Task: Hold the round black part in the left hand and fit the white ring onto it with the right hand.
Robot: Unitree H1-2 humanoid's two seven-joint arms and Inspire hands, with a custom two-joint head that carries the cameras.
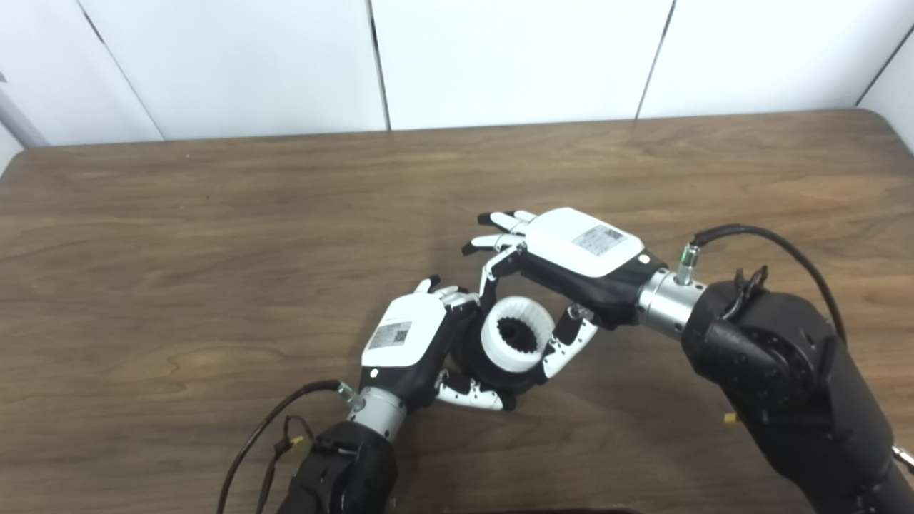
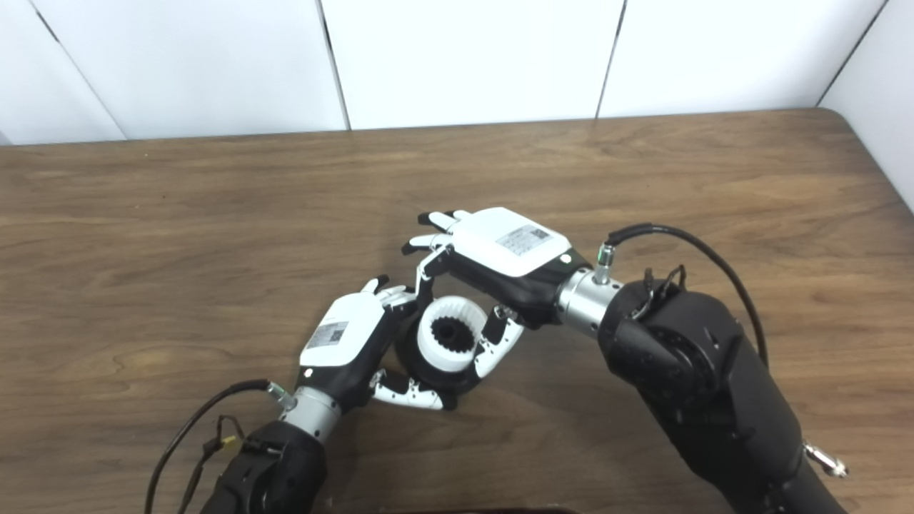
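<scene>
My left hand [image 1: 405, 341] is low in the middle of the table, shut on the round black part [image 1: 500, 377], which it cups from the left and from below. The white ring [image 1: 493, 341], toothed on its inside, sits on top of the black part with its opening facing up. From the right, my right hand [image 1: 580, 248] reaches over it. One finger curls down at the ring's upper left and the thumb presses its right side, so the hand is shut on the white ring [image 2: 430, 341]. Its other fingers stretch out to the left, apart from the ring.
Both hands are over the brown wooden table [image 1: 214, 250], near its front middle. White wall panels [image 1: 514, 57] stand behind the far edge. Cables loop from both wrists, and the right forearm [image 1: 785, 371] fills the lower right.
</scene>
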